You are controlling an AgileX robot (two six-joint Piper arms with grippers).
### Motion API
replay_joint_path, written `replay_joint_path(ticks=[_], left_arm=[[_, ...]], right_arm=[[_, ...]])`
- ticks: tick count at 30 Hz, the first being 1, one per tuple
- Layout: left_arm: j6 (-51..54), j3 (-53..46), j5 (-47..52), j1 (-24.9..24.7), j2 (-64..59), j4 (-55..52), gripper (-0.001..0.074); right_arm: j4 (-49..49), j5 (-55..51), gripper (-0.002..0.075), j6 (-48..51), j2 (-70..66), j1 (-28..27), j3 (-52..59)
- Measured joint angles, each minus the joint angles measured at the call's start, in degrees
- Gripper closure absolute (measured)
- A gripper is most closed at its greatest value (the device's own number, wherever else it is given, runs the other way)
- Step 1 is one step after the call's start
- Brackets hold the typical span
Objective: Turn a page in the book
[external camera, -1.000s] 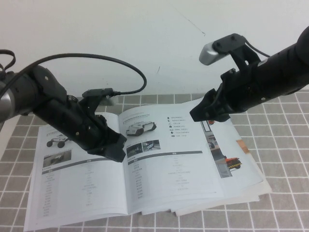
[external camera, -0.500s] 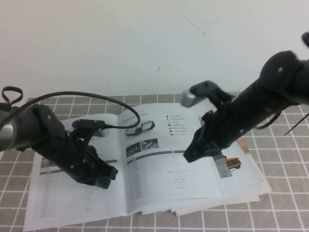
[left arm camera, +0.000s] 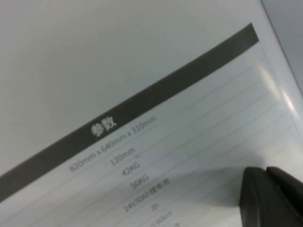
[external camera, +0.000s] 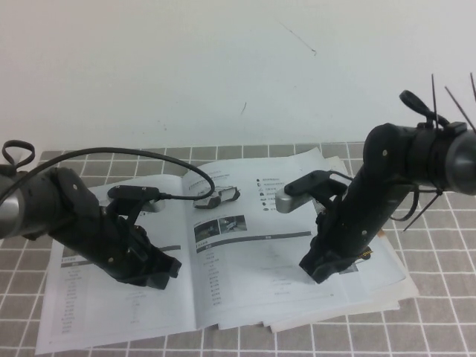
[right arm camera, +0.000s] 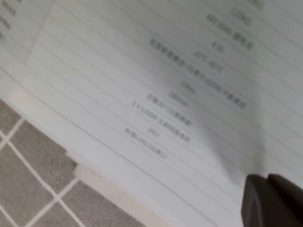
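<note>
The book [external camera: 245,275] lies open and flat on the table, white inner sides up, with small vehicle photos and text tables. The page [external camera: 89,305] is the left-hand leaf, lying flat with its white text side up. My left gripper [external camera: 162,274] is shut, tip down on that leaf near the spine; the left wrist view shows its closed tip [left arm camera: 272,198] on printed lines [left arm camera: 142,94]. Shut too, my right gripper [external camera: 318,269] rests low over the right-hand leaf, its closed tip [right arm camera: 271,203] on the paper [right arm camera: 142,71].
Other brochures and loose sheets [external camera: 390,286] fan out from under the book on its right side. A grey checked cloth [external camera: 439,327] covers the table, also seen past the page's edge [right arm camera: 28,179]. A white wall stands behind.
Both arms have come down from above the book onto its pages. The right gripper has gone from open to shut while dropping to the right leaf. The left has slid down and left.
</note>
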State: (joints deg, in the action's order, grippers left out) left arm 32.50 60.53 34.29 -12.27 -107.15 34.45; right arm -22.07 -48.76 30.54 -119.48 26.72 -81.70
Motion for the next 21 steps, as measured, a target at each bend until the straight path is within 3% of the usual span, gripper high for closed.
replay_joint_path(ticks=[7,21], left_arm=[[0.0,-0.34,0.54,0.0,9.3,0.0,0.0739],[-3.77,-5.69,8.06,0.0,56.48,-7.26,0.0739]], right_arm=[[1.53,0.73,0.0727,-2.65,10.13,-0.11,0.46],[8.82,-0.79,0.0727,-10.08,43.51,-0.11,0.49]])
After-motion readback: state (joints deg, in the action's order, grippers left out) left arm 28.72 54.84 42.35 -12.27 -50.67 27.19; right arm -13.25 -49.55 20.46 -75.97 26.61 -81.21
